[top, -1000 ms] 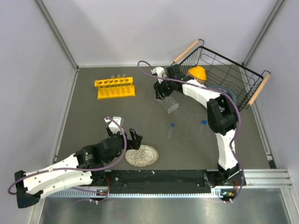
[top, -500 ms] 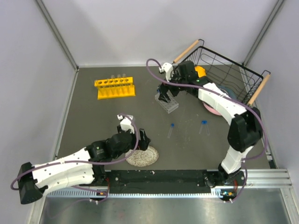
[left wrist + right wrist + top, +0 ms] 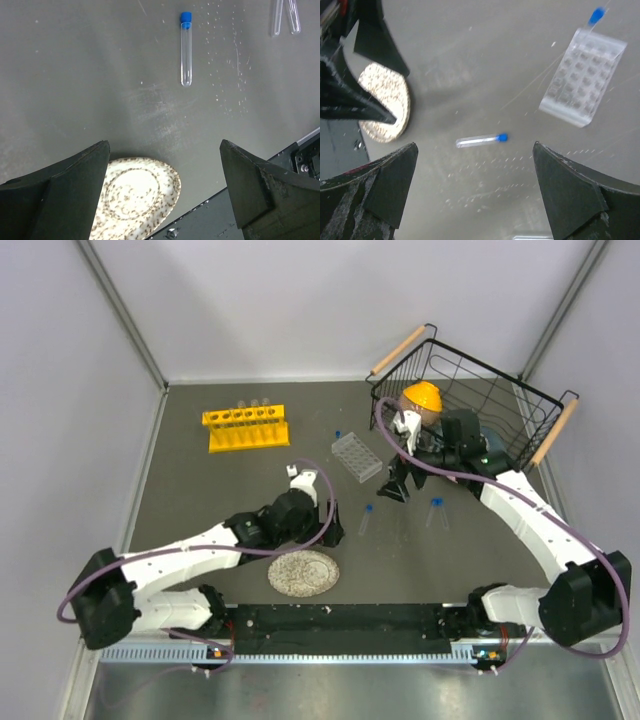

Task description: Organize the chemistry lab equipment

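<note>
- The yellow rack (image 3: 245,428) stands at the far left of the table (image 3: 200,500). Clear test tubes (image 3: 254,405) stand upright in its rear holes, too small to count.
- The clear grid rack (image 3: 357,457) sits mid-table, skewed and well apart from the yellow rack. 1 standing vial (image 3: 338,435) with a blue cap is at its far corner. Whether it is in a well or just beside the rack cannot be told.
- The black wire basket (image 3: 490,380) fills the far right corner and holds an orange dome-shaped thing (image 3: 422,396). The right arm hides most of its floor.
- The lone vial (image 3: 366,518) lies flat on the table between the 2 hands, blue cap toward the far side.
- The tube pair (image 3: 436,512) lies side by side to its right, with 2 blue caps showing.
- The speckled plate (image 3: 303,573) lies flat near the table's near edge.
- The left hand (image 3: 163,152) hangs over the plate's far rim, fingers spread wide with nothing between them. The lone vial lies ahead of it.
- The right hand (image 3: 475,150) is spread just as wide and grips nothing. It hangs above the table near the lone vial.
</note>
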Robot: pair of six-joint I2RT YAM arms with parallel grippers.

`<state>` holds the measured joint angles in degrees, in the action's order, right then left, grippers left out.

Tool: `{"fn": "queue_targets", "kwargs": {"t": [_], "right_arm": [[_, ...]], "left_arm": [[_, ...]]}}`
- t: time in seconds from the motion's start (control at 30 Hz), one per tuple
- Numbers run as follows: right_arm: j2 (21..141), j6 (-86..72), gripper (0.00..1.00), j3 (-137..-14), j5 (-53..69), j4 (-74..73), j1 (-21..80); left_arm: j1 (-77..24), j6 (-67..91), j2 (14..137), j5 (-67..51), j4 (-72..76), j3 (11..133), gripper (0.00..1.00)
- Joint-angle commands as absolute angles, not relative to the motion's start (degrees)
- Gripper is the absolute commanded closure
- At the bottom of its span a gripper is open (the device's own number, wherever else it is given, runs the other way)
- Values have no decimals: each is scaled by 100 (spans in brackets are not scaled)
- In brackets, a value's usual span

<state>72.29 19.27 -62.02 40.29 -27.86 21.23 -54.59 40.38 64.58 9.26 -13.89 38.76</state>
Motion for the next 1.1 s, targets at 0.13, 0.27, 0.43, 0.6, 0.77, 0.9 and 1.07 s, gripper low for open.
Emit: {"fn": "queue_targets", "kwargs": {"t": [0.13,0.27,0.43,0.6,0.77,0.9,1.07], "right_arm": [[6548,2022,1,-5247,4921,-2373,1373],[6504,1943,1,-5265,4913,-2373,1065],[6565,1784,1,-5335,4860,-2382,897],[6478,1775,1,-5326,4860,-2373,888],[6495,1767,1,-5335,4869,-2373,879],[6513,1767,1,-5344,4843,-2373,888],[6548,1767,1,-5335,4834,-2382,879]], "left_arm": [[-5396,3736,7891,519,-1142,4911,10],[-5396,3586,8882,273,-1423,5588,21],[-5396,3454,9667,254,-1880,6405,38],[-5396,3410,10107,465,-2170,6749,44],[-5396,3331,10449,422,-2373,7022,48],[-5396,3270,10643,439,-2469,7215,50],[-5396,3199,10889,466,-2593,7523,51]]}}
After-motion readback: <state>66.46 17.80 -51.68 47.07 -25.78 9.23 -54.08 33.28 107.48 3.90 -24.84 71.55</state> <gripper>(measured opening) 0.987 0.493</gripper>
